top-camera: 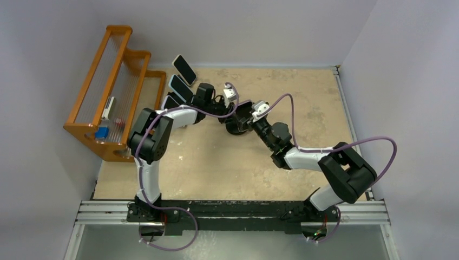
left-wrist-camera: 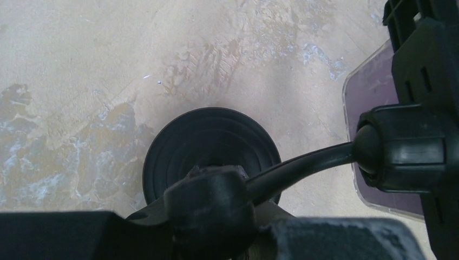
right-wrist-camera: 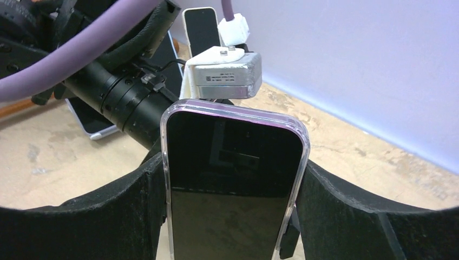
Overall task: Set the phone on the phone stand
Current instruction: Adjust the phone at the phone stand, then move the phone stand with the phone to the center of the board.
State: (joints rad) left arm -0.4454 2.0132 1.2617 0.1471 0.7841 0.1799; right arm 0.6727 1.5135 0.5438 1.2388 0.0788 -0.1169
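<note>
Top external view shows both arms bent inward, meeting over the far middle of the counter [top-camera: 216,173]. The right claw [right-wrist-camera: 233,216] clenches the phone [right-wrist-camera: 234,179] by its side edges, screen up, just beside the phone stand [left-wrist-camera: 211,157]. The left claw [left-wrist-camera: 216,216] seems clamped on the stand's ball joint, though the left wrist view is cramped. No writing is legible on the camera label.

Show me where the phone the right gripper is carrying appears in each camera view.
Top external: phone at centre, above the stand.
Left wrist: right edge, clear-cased corner behind the cradle.
Right wrist: centre foreground, phone between the fingers.
Shared landmark: phone stand, round base.
</note>
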